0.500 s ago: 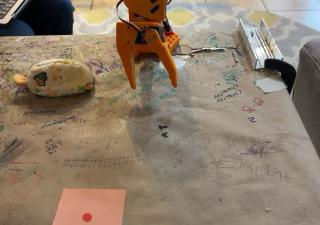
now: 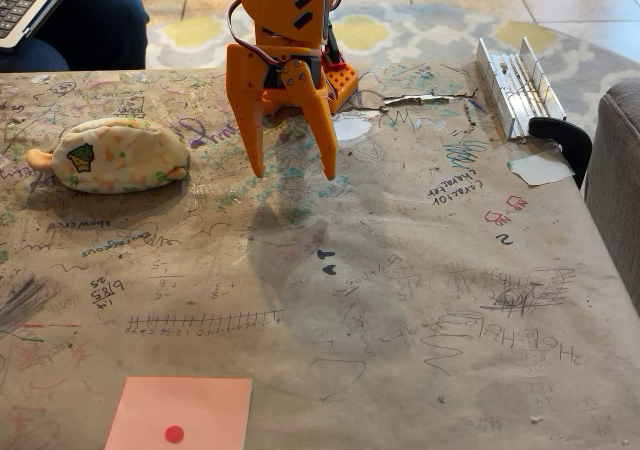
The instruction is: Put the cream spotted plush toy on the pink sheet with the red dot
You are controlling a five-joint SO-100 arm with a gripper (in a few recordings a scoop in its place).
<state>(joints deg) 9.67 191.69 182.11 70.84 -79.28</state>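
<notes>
A table (image 2: 420, 300) covered in brown paper full of pen scribbles, numbers and doodles takes up nearly the whole fixed view. At its far middle stands the orange arm (image 2: 285, 15), its gripper (image 2: 293, 175) pointing down with the two fingers spread apart and nothing between them, the tips hanging just above the paper. On the far right of the table lies a silvery metal rail piece (image 2: 515, 85), with a black clamp (image 2: 565, 135) just near of it at the table's right edge. The cream spotted plush toy (image 2: 118, 155) lies on its side at the far left, left of the gripper and apart from it. The pink sheet with the red dot (image 2: 180, 413) lies flat at the near left edge, well apart from the toy, partly cut off by the picture's bottom edge.
</notes>
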